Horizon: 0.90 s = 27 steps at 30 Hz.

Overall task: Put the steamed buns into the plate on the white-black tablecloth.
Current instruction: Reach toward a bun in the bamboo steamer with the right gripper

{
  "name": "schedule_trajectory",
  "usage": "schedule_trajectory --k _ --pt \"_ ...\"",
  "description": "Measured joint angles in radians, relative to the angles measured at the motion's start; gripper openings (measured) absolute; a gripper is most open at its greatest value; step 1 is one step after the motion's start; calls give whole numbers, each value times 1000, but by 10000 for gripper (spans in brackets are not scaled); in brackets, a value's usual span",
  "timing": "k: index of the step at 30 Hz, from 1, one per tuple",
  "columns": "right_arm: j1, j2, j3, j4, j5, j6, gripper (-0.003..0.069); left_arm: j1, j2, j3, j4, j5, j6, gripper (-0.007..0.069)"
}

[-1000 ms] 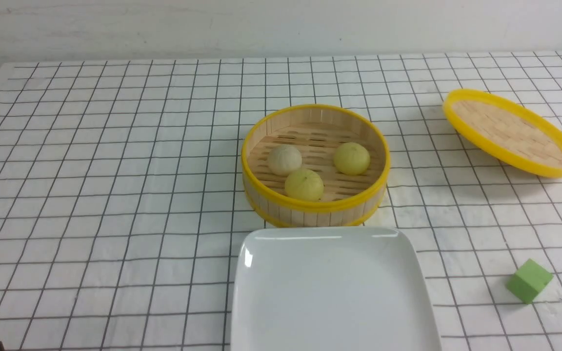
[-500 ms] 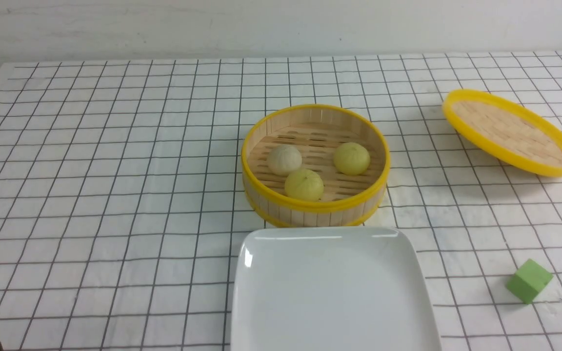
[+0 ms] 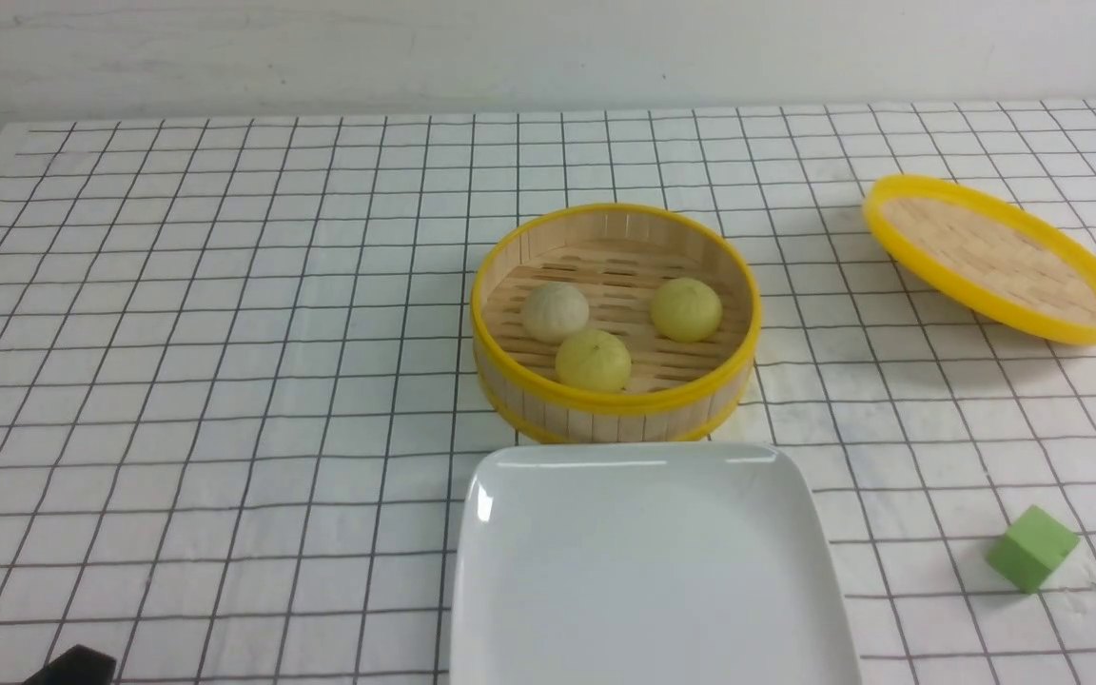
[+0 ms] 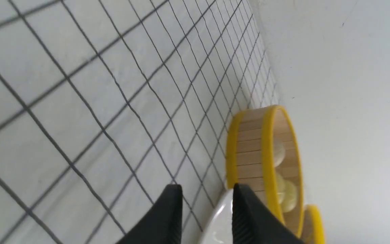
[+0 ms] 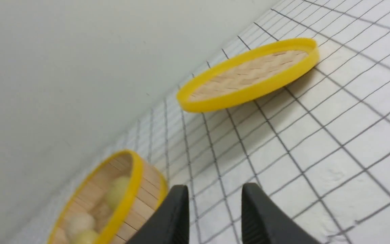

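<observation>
Three Buns Sat in the Steamer While Both Tools Stood Empty

Two yellow-green buns [image 3: 593, 362] and a beige-white bun [image 3: 556, 312] lay inside the yellow-rimmed bamboo steamer [image 3: 615, 419]. The pale one sat to the left; one yellow-green bun was nearest the front wall, and the other sat to the right. The square white plate [image 3: 653, 571] lay bare just in front of the steamer, its near edge cut off by the front view. Both rested on the white-black tablecloth [image 3: 177, 381], a white cloth with a thin dark grid.

Well to the right and farther back, the yellow-rimmed lid [image 3: 995, 257] leaned at a tilt, its woven face showing. A green cube [image 3: 1032, 549] sat on the cloth to the right of the plate.

The left tool [image 4: 207, 188] stood apart at its tips with nothing between them, a dark part of its arm showing at the front view's near left corner. The right tool [image 5: 216, 188] was likewise parted and empty. A pale wall [image 3: 548, 57] rose behind the cloth.
</observation>
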Motion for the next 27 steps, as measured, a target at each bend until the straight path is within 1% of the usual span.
schedule_trajectory --k 2,8,12,15,21,24,25,27 --pt "0 0 0 23 -8 22 240 0 0 1 -10 -1 -16 242" --pt "0 0 0 51 -14 30 240 0 0 1 -13 -29 -27 242" --pt "0 0 0 63 -44 33 240 0 0 1 -50 -98 -26 242" --pt "0 0 0 63 -74 33 240 0 0 1 -60 -123 12 242" --pt "0 0 0 61 -84 33 240 0 0 1 -79 -103 80 242" --pt "0 0 0 74 -124 50 232 0 0 -43 -84 -41 157 191" --pt "0 0 0 74 -129 50 230 0 0 -49 -84 -34 163 185" --pt "0 0 -27 52 -116 32 190 0 0 -154 -83 -22 243 111"
